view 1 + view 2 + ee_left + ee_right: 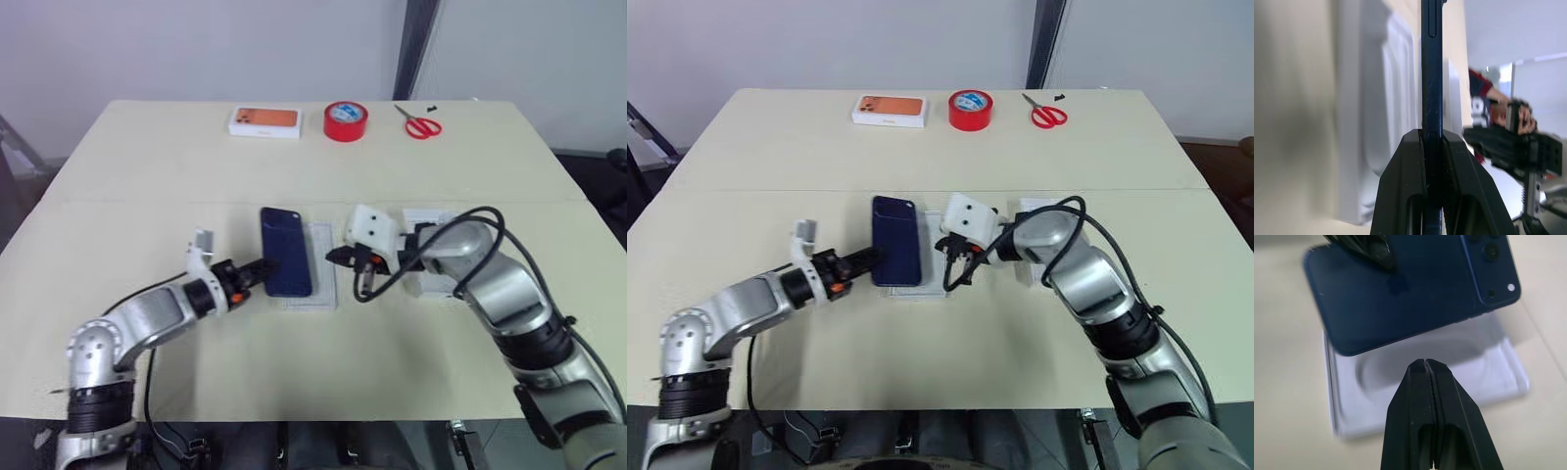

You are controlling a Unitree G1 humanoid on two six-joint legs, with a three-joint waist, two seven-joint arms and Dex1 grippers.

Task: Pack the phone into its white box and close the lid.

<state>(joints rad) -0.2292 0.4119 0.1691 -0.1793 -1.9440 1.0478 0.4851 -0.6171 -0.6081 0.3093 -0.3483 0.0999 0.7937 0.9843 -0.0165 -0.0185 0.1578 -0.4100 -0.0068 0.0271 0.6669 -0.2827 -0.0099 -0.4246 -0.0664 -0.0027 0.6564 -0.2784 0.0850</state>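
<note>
Midway across the bench (118,166), the left tool (257,271) pinches the near edge of the phone (285,251), holding it above a flat white insert with a rounded recess (1449,377), which lies on the bench. Just beside the phone, the right tool (340,257) has its fingers pressed together, holding nothing. White cardboard (428,217) lies behind the right arm, mostly hidden.
</note>
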